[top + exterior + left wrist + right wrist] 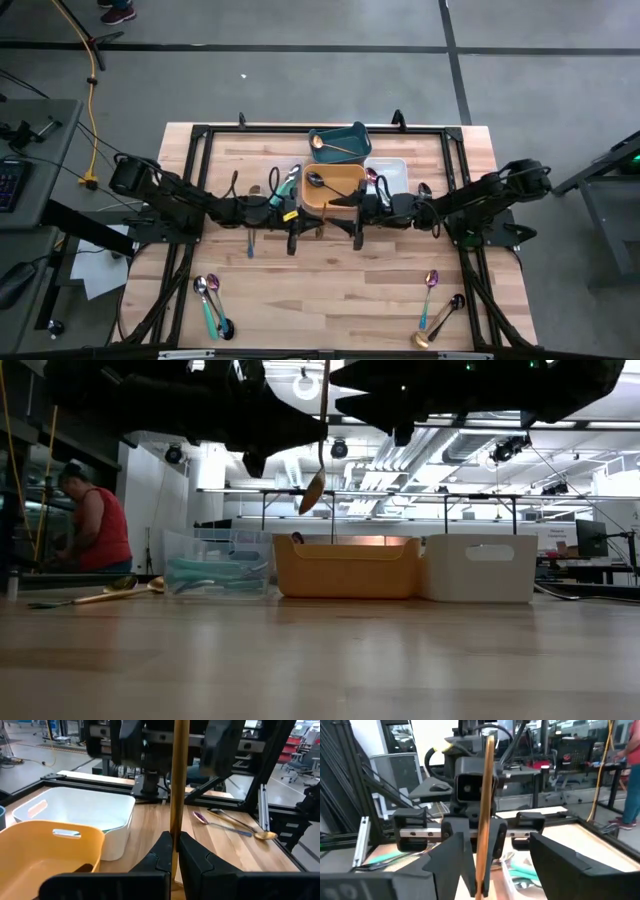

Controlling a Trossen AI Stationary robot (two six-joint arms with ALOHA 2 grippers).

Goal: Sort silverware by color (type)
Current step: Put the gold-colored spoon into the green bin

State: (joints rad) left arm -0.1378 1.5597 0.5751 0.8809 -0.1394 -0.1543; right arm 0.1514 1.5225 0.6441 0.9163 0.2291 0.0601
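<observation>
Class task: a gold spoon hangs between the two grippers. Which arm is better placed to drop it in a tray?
Probably the left: the left gripper is shut on the gold spoon, while the right gripper is open around it.

A robotics lab or workshop is showing here: a wooden table (340, 280) in a black metal frame (200, 140) is standing on grey concrete floor (300, 90). Beyond it, ceiling lights (305, 385), more work tables (400, 500) and a person (90, 525) (left edge of the low view) are showing.

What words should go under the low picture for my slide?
Left tool dangles a gold spoon above the yellow bin, right tool open beside it.
</observation>
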